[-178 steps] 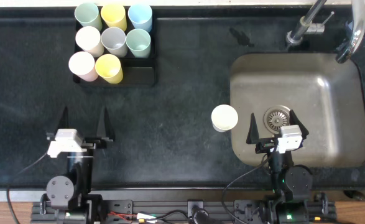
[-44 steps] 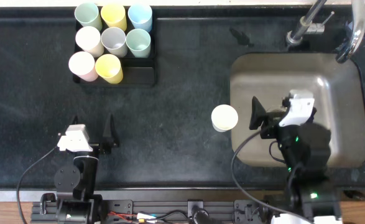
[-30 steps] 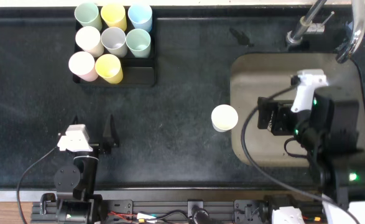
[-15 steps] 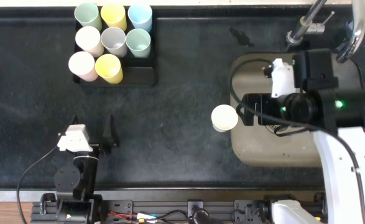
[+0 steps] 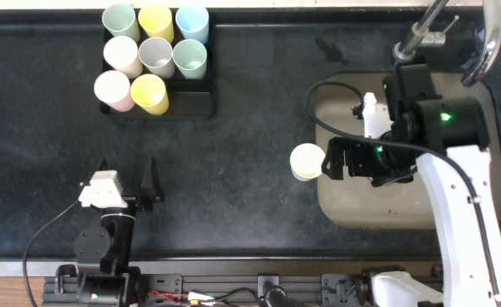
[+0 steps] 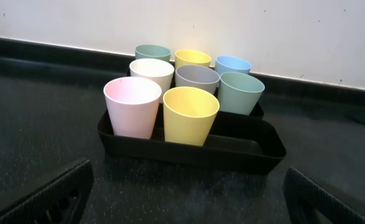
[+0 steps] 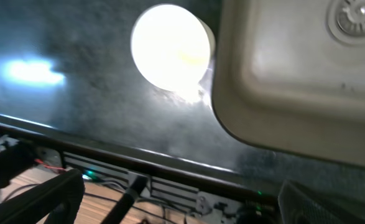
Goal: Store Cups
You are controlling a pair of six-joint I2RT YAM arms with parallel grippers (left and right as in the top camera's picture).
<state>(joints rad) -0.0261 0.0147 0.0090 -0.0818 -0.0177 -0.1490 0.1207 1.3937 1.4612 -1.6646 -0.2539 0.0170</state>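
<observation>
While outside the tray, white cup: standing on the dark counter, just beside the left rim of the sink, perhaps touching it; well apart from the tray at the far left.
Cup axis: vertical, seen from above as a round disc; mouth up or down, impossible to tell through the glare.
Cup from right gripper: ahead of the fingers and lower, nearly centred between them in the right wrist view; in the top view, just to the counter side of the gripper, with the arm over the sink.
Right gripper opening: wide, clearly wider than the cup; nothing held, nothing touched.
Left gripper: also wide and empty, low near its base, facing the tray; well apart from the cup.
Nearer arm: the right one, by far; judged the natural one for the pick.
Tray content: eight cups upright; one free place at the corner toward the sink and the arm bases.
Next move, as a judgement: descent over the cup with one finger at each side of its wall, then closing.
Risk, as a judgement: little room on the sink side, so possible contact of one finger with the rim, or a sideways push of the light cup.
</observation>
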